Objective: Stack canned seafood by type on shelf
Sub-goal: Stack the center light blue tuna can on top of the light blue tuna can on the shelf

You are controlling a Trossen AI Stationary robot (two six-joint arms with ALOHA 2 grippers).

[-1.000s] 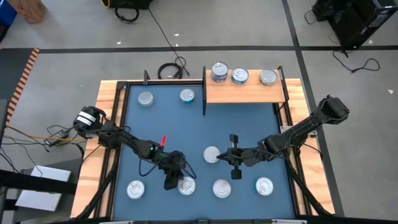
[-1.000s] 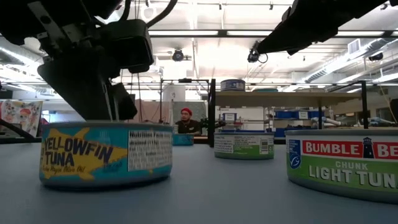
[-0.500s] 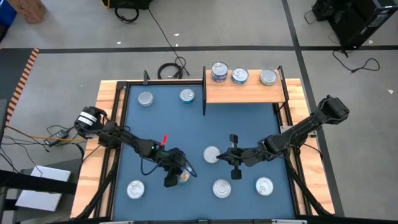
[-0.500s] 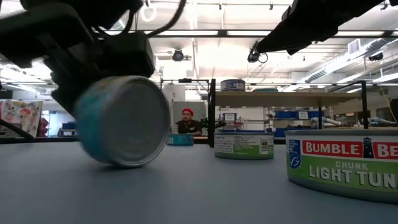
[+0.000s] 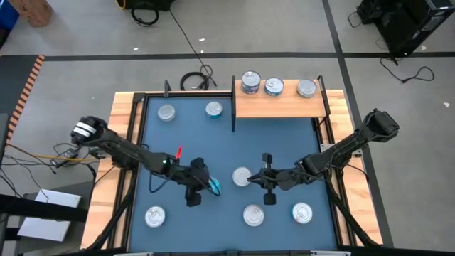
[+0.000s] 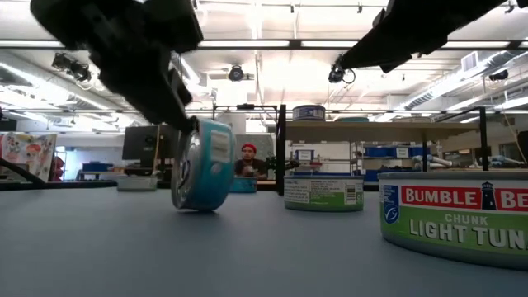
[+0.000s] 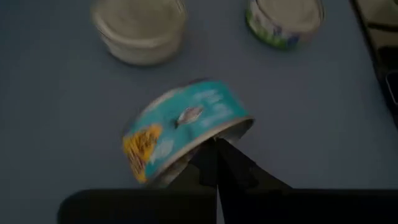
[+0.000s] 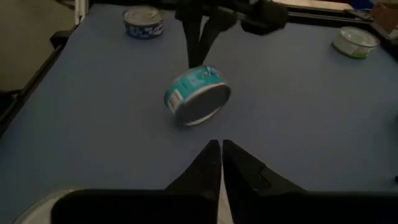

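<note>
Left pincer (image 7: pixel 216 163) is pressed together right against a teal tuna tin (image 5: pixel 213 186) tipped on its edge, mid-bench on the blue mat (image 5: pixel 213 149). Right pincer (image 5: pixel 266 179) looks nearly closed, empty, just right of an upright tin (image 5: pixel 242 176).

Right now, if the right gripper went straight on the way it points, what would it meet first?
Probably the tipped teal tin, which is up on its edge directly ahead, though depth is unclear.
</note>
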